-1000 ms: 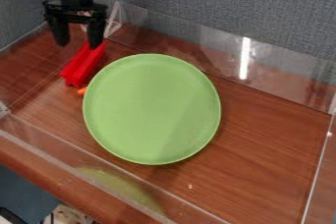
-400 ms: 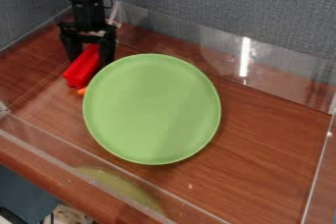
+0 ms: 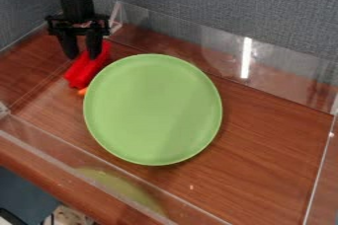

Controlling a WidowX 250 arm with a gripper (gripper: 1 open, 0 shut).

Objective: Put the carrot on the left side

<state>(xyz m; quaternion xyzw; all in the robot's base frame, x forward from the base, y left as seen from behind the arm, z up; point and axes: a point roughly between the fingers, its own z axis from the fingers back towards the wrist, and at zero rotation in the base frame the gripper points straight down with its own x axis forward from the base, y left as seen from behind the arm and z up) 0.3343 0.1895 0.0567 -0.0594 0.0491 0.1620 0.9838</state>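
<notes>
Dark reddish wood counter [image 3: 271, 145], boxed in by low clear plastic walls [image 3: 224, 46], with a grey textured backdrop behind. Nearest the camera, at about 6 o'clock, a yellowish smear of reflection on the front clear wall. Just past that, filling the middle of the counter, a round light-green plate [image 3: 152, 109], lying flat and bare on top. Beyond the plate's rim at about 10 o'clock, the carrot [image 3: 86, 68]: a bright red ridged stick, lying on the wood just beside the plate edge, angled from lower left to upper right, with a small orange bit showing at its near end. Directly over the carrot's far end, the black hand [image 3: 79, 49], pointing straight down from a dark arm that rises out of the top of the view at about 11 o'clock. Right finger over the carrot's upper end, left finger off to its left, part-way closed; cannot tell whether actually touching the red stick or only above it. Farthest back, the rear clear wall meeting the grey backdrop.
</notes>
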